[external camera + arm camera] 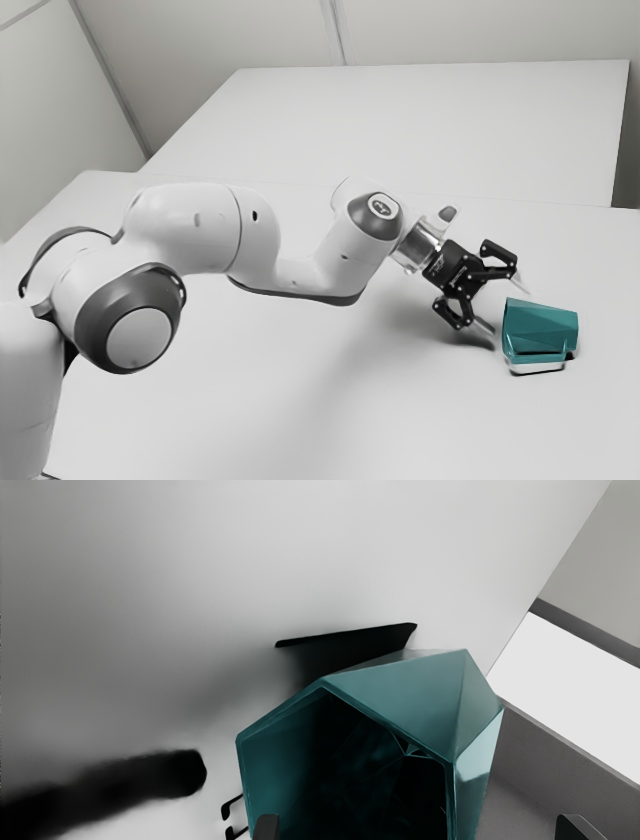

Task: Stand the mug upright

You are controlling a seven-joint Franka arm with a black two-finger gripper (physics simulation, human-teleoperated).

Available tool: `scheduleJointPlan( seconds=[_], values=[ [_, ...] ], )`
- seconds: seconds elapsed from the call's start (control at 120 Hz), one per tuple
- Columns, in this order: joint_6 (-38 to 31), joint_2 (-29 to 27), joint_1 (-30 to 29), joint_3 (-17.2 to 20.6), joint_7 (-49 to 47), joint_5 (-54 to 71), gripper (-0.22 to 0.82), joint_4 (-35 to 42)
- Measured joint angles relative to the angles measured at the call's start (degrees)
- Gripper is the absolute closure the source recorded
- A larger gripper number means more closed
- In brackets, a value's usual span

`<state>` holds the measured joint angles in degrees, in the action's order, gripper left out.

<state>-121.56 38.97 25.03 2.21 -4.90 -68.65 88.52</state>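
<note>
A teal mug [540, 328] lies on its side on a pale table [250, 420], directly ahead of the black gripper [511, 312] of a Franka robot arm [300, 275]. The gripper is wide open and holds nothing, its fingers [267, 828] spread well apart close to the near end of the mug.

The mug's mouth [370, 785] faces the gripper, while its narrower closed end [575, 334] points away. The long axis thus runs outward from the gripper, not across its front, and the mug is plainly not upright. The gripper slants down toward it from above and behind the mouth.

In the wrist view the mug sits off-center between the fingers: one lines up with an edge of the mouth, the other stands outside the body, with a gap between. Contact with either cannot be confirmed.

That line from mouth to closed end looks set to govern the coming move. Raising the mug upright would mean swinging its mouth skyward and its far end down to the table, a turn up and away from the gripper's side. A hold on the wall by the rim [390, 724], one finger inside and one out, appears a plausible way to start it. A straight push with a finger against the rim, however, could send the mug sliding farther from the gripper or roll it aside
</note>
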Motion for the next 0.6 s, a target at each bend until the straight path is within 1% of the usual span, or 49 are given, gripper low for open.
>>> scheduleJointPlan(
  seconds=[0.258, 0.6],
  values=[
    [-1.4, 1.3, -0.1, 0.3, 0.6, -0.3, 0.00, -2.3],
    [-2.0, 2.2, -0.1, 3.0, 1.1, -3.5, 0.00, -3.0]
  ],
)
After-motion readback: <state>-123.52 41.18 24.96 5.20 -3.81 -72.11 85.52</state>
